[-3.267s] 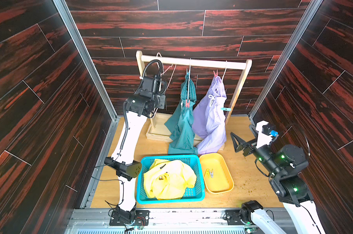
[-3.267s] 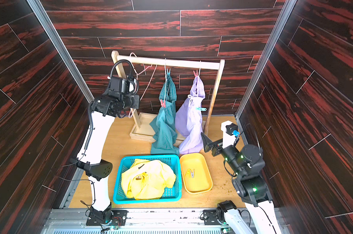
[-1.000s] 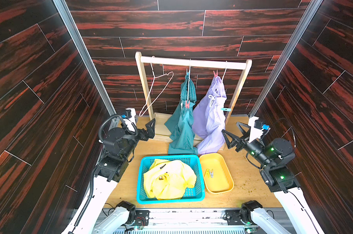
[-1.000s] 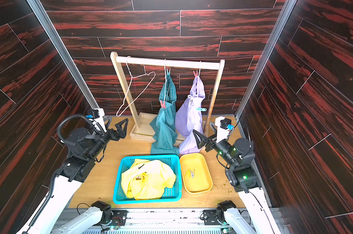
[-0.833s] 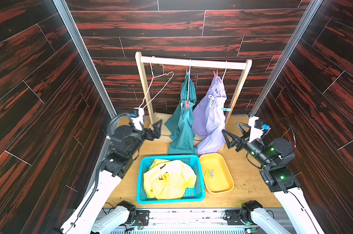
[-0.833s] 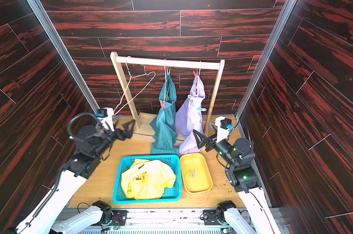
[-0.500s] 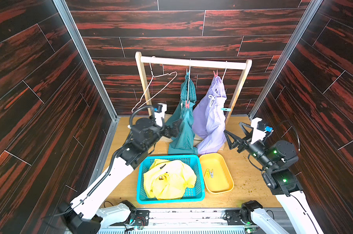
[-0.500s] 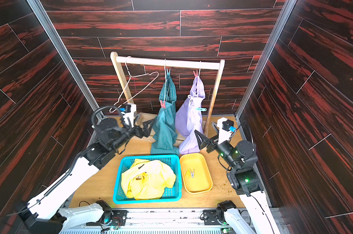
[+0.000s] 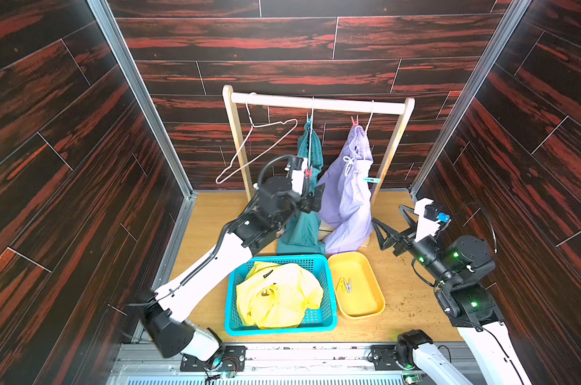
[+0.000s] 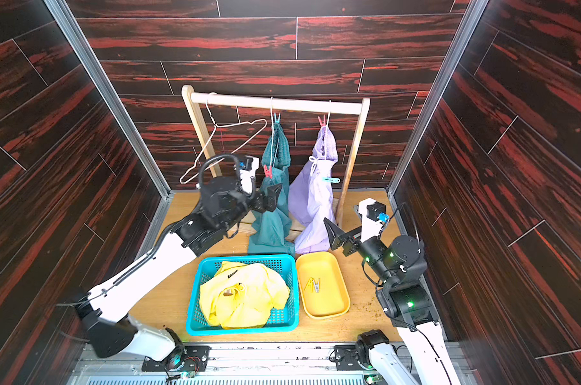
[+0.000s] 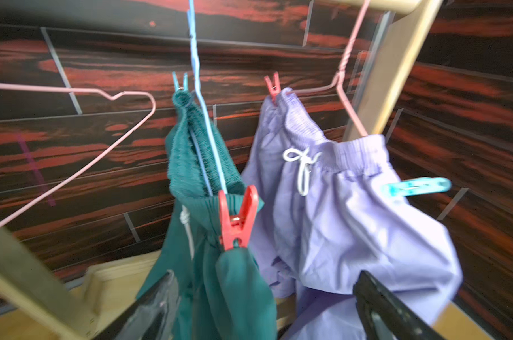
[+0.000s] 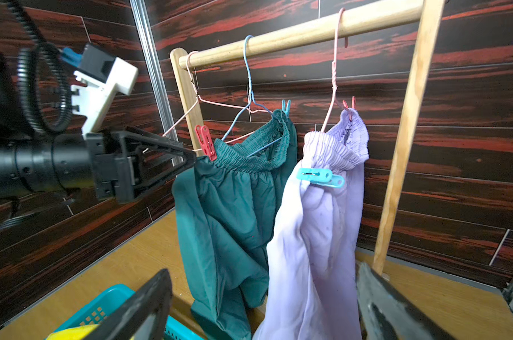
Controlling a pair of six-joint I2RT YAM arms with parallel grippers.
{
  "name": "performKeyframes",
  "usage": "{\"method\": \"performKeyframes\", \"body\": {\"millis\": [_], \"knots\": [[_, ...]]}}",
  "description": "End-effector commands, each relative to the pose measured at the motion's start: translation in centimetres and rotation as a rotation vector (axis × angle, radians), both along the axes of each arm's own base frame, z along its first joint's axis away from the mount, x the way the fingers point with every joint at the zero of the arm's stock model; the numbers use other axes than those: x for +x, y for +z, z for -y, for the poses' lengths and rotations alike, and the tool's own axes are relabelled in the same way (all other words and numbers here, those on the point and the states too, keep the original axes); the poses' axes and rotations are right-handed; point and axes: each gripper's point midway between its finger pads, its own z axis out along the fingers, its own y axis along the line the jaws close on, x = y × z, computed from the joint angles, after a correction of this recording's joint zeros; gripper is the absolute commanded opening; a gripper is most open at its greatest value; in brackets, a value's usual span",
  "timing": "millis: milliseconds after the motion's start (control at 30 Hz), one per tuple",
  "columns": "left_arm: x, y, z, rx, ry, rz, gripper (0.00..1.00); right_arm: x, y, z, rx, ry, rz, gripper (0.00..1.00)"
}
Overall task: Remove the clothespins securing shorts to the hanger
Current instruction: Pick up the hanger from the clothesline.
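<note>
Since a second ago the left gripper (image 9: 315, 200) has swung from the rack's left end to its middle at 12; its jaws stand wide apart and empty, just below the red clothespin (image 11: 237, 219) pinning the teal shorts (image 9: 302, 230) to the blue hanger (image 11: 208, 132). Lavender shorts (image 9: 345, 206) hang beside, toward 3 o'clock, still pegged. Yellow shorts (image 9: 279, 293) lie in the basket (image 9: 282, 328) at 6, one yellow and one grey clothespin in the tray (image 9: 365, 300) at 5. The right gripper (image 9: 386, 213), at 3, is spread and empty.
</note>
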Motion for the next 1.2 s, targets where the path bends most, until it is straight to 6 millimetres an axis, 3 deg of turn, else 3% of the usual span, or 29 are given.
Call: {"method": "performKeyframes", "body": {"millis": [0, 100, 267, 467, 533, 633, 700, 1167], "knots": [[1.3, -0.4, -2.1, 0.072, 0.172, -0.021, 0.93, -0.3, -0.1, 0.5, -0.034, -0.028, 0.005, 0.98], [1.9, -1.6, -3.0, 0.146, 0.24, -0.063, 0.93, -0.4, -0.2, 0.8, -0.059, -0.042, 0.001, 0.98], [2.3, -3.3, -2.5, 0.178, 0.238, -0.121, 0.92, -0.6, -0.2, 1.0, -0.071, -0.05, 0.0, 0.98], [3.0, -4.5, -2.1, 0.184, 0.255, -0.153, 0.79, -0.2, -0.3, 0.7, -0.067, -0.035, -0.016, 0.98], [3.3, -4.6, -2.0, 0.175, 0.25, -0.159, 0.6, -0.1, -0.4, 0.6, -0.069, -0.031, -0.023, 0.98], [3.4, -4.5, -2.1, 0.14, 0.238, -0.177, 0.16, 0.0, -0.5, 0.6, -0.076, -0.036, -0.034, 0.98], [3.4, -4.0, -2.3, 0.103, 0.233, -0.168, 0.0, 0.1, -0.6, 0.6, -0.078, -0.039, -0.04, 0.99], [1.9, 2.6, -3.9, 0.026, 0.216, 0.038, 0.0, 0.2, -0.1, -0.1, -0.055, 0.001, -0.057, 0.98]]}}
